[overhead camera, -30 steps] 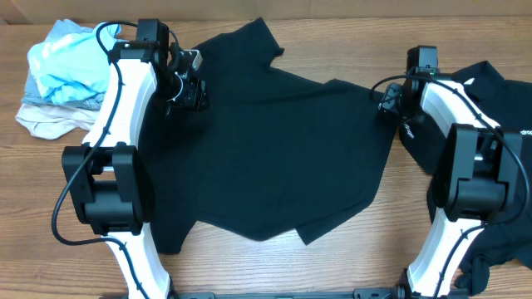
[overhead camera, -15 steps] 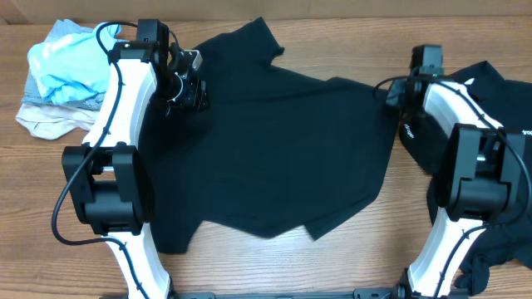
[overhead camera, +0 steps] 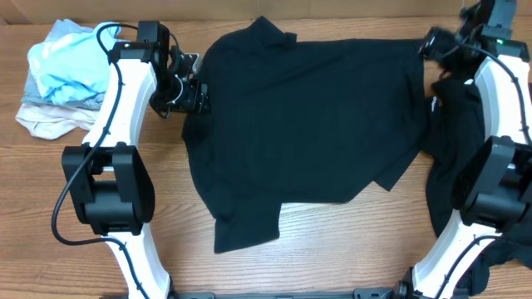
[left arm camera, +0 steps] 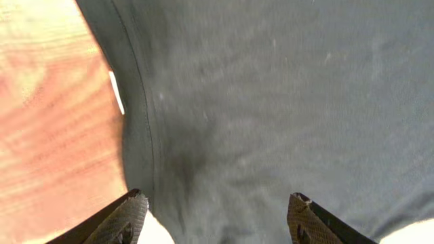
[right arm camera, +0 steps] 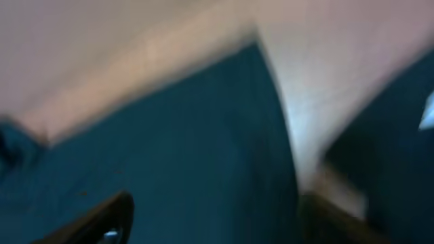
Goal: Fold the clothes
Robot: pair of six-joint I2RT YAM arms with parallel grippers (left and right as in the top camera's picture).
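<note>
A wooden desk (overhead camera: 349, 249) seen from above, with a robot arm at each side. A plain black shirt (overhead camera: 307, 116) lies spread open across the middle of the desk, mostly flat. One sleeve points toward the far edge. A lower corner hangs toward the near edge.

The left gripper (overhead camera: 189, 91) sits at the shirt's left edge, near its far end. In the left wrist view its jaws stand wide apart, with the two dark fingers (left arm camera: 129, 217) low in the frame. Wrinkled dark cloth lies beneath them, and nothing is pinched between them. A small white label (left arm camera: 116, 91) shows on the shirt's rim, beside bare wood.

The right gripper (right arm camera: 217, 217) is at the far right corner of the desk, by the shirt's upper right corner. Its wrist view is badly blurred. The jaws appear to be apart, with dark cloth and pale wood below, and they seem to grip nothing.

A second black garment (overhead camera: 453, 141) lies crumpled at the right edge, touching the spread shirt and partly under the right arm. It carries a small white mark (overhead camera: 433, 101).

At the far left, well apart from the shirt, is a heap of clothes. A light-blue garment (overhead camera: 62, 58) lies on top, with a beige garment (overhead camera: 46, 120) below.
</note>
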